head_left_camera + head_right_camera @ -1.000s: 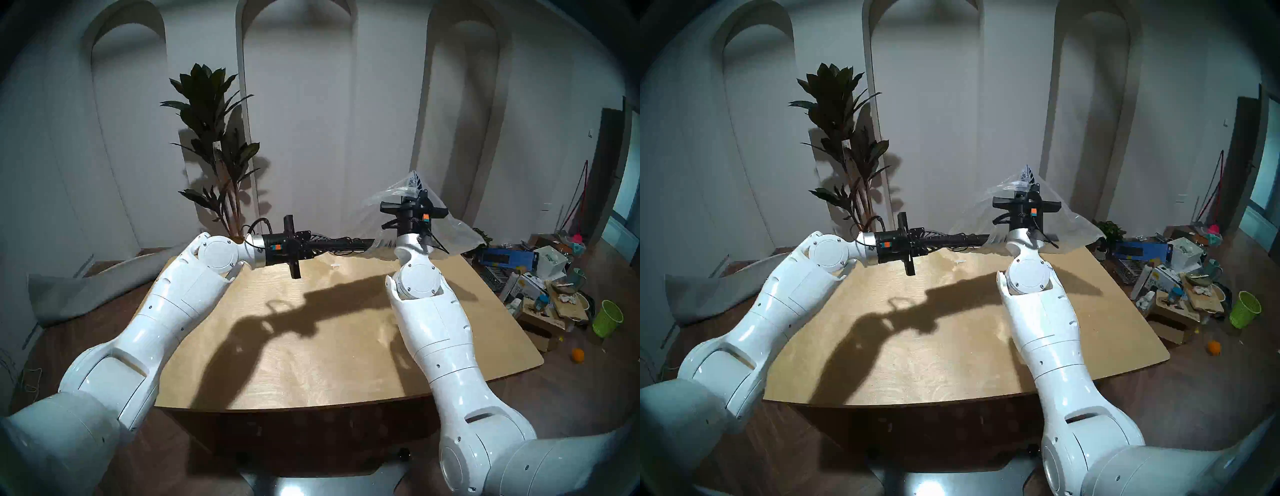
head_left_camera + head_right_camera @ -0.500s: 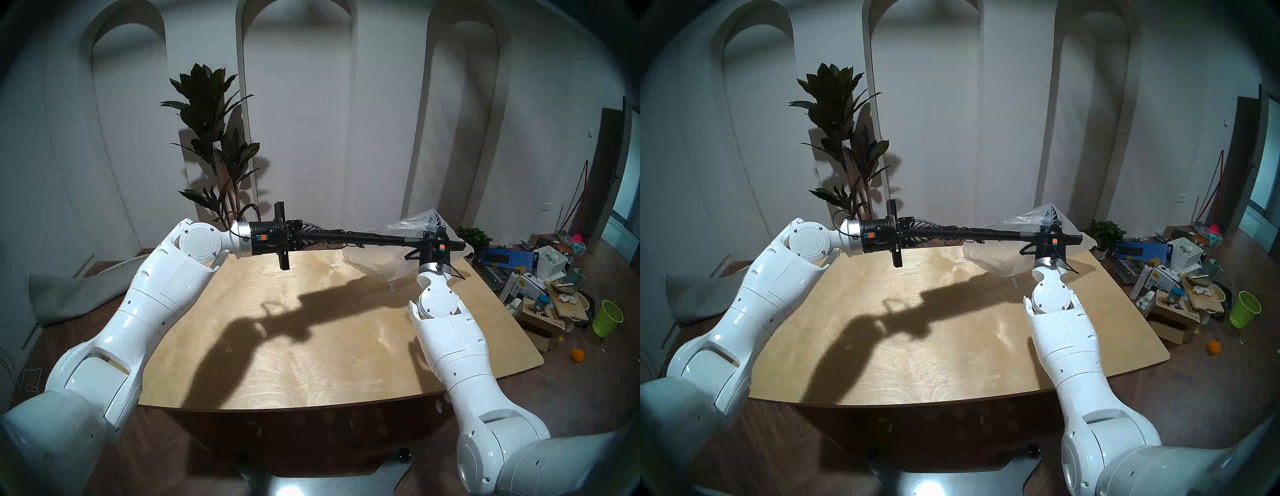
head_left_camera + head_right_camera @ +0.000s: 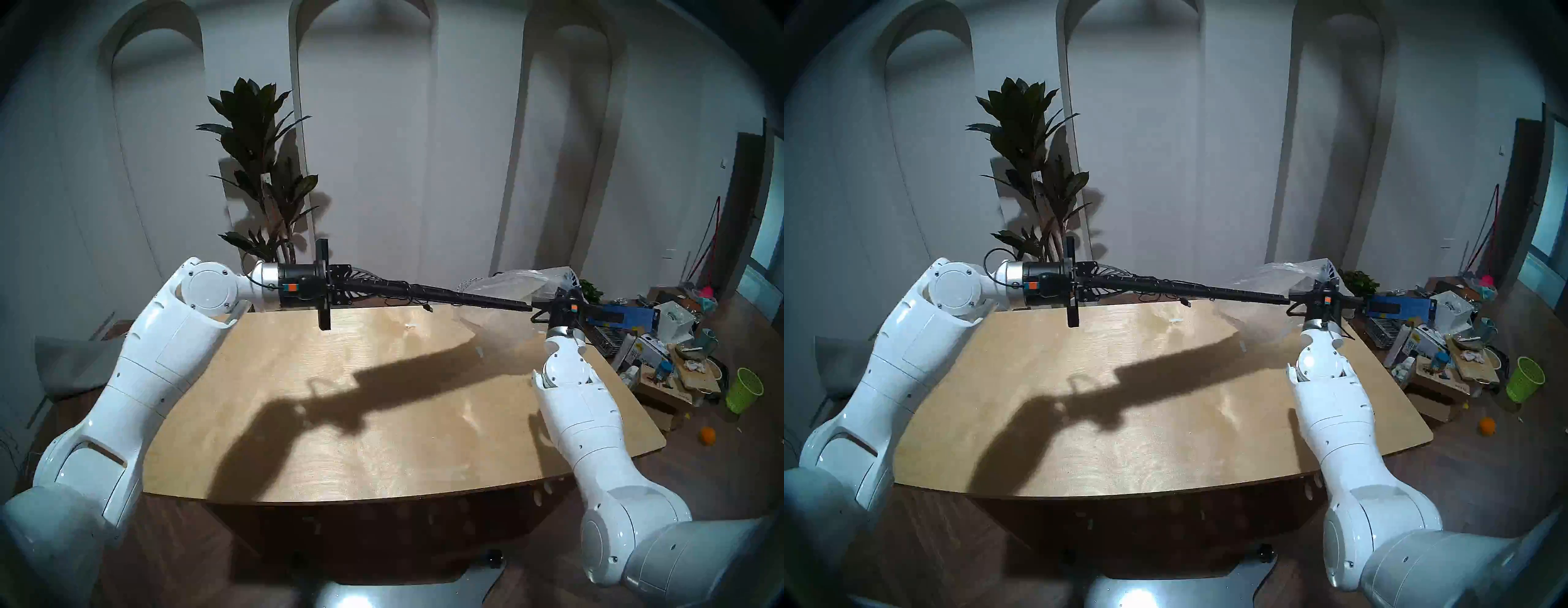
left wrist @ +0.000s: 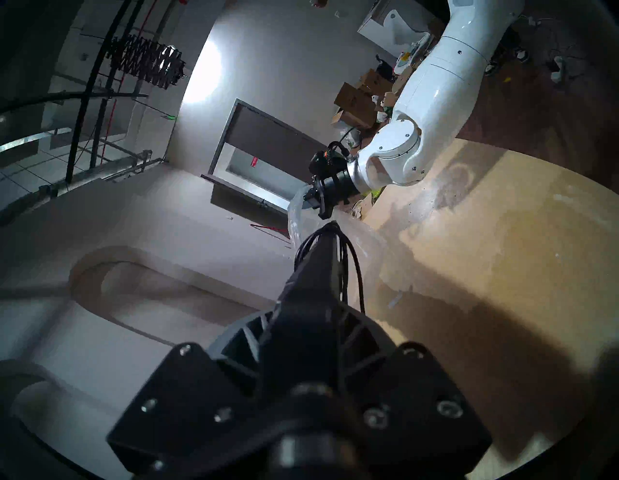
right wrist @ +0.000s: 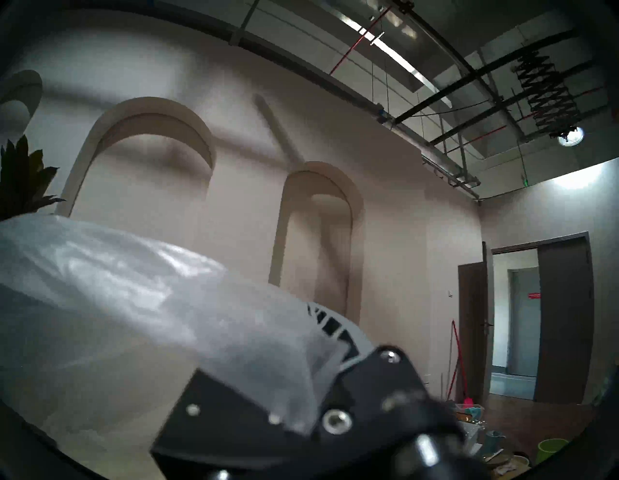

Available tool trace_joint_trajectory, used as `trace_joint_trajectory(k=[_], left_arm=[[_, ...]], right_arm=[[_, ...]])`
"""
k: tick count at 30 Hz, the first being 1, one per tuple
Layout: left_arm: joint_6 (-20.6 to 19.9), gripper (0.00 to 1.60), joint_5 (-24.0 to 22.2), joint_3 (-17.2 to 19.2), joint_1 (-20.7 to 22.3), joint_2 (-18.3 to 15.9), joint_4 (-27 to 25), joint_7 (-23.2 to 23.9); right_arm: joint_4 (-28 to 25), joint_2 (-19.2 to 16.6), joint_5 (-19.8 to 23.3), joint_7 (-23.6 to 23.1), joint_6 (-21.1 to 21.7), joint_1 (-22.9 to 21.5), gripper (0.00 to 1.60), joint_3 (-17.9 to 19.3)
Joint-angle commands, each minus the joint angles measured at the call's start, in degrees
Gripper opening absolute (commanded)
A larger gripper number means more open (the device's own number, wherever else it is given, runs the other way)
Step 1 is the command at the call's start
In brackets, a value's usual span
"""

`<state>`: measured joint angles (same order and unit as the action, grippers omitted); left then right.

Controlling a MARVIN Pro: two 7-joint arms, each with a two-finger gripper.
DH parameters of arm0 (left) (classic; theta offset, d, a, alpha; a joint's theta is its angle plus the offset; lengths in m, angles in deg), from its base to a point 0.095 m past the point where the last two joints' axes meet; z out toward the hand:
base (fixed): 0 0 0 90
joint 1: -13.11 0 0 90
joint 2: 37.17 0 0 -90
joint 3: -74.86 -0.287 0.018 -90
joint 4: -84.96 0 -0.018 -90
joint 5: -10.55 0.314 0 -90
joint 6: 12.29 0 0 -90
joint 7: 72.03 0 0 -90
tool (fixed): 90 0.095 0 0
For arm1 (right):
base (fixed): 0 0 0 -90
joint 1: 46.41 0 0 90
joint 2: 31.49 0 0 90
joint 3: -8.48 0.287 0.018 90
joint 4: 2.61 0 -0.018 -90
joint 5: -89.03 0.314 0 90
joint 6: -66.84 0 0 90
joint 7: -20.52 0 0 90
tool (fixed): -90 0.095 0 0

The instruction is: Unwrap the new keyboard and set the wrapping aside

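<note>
The wrapping (image 5: 140,301) hides the right gripper's fingers (image 5: 330,326); the keyboard (image 3: 445,293) shows only edge-on, keys unreadable.

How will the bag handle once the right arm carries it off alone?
Likely floppy: the bag sags and crinkles from the right gripper. Probably very light, so it may billow or drift. Thin film might slip or snag on the keyboard.

You can read no words here. The red sign (image 5: 534,295) by the far door and the print on the floor boxes (image 3: 640,352) are too blurry.
</note>
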<state>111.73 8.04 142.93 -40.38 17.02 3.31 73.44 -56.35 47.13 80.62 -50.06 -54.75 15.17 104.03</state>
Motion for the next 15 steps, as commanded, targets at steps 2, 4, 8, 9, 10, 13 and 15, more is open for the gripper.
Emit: trace_joint_trajectory(k=[2, 4, 8, 9, 10, 13, 15], left_arm=[[-0.03, 0.00, -1.65, 4.75, -2.49, -4.12, -1.41, -2.14], [0.44, 0.00, -1.26, 5.87, -3.74, -4.96, -1.21, -2.93], [3.28, 0.00, 1.63, 7.68, -7.44, -6.71, -1.57, -5.37], [4.22, 0.00, 2.55, 8.16, -8.84, -6.92, -1.61, -6.41], [4.82, 0.00, 3.16, 8.34, -9.79, -7.00, -1.48, -6.91], [6.12, 0.00, 5.41, 9.04, -12.62, -6.57, -0.44, -9.23], [7.08, 0.00, 7.15, 9.40, -14.09, -6.27, -0.14, -10.56]], right_arm=[[-1.27, -4.02, 1.12, 1.80, -1.95, -4.37, 0.00, 3.97], [-1.70, -4.50, 1.40, 2.17, -2.18, -4.84, 0.00, 4.87], [-3.63, -4.35, 2.21, 2.05, -3.21, -4.73, 0.00, 5.51], [-4.71, -4.05, 2.26, 1.89, -3.94, -4.27, 0.00, 5.29], [-5.56, -3.73, 2.25, 1.89, -4.36, -3.94, 0.00, 5.10], [-8.07, -2.78, 2.57, 1.82, -5.47, -3.22, 0.00, 4.58], [-9.20, -2.41, 2.91, 1.90, -5.76, -3.06, 0.00, 4.45]])
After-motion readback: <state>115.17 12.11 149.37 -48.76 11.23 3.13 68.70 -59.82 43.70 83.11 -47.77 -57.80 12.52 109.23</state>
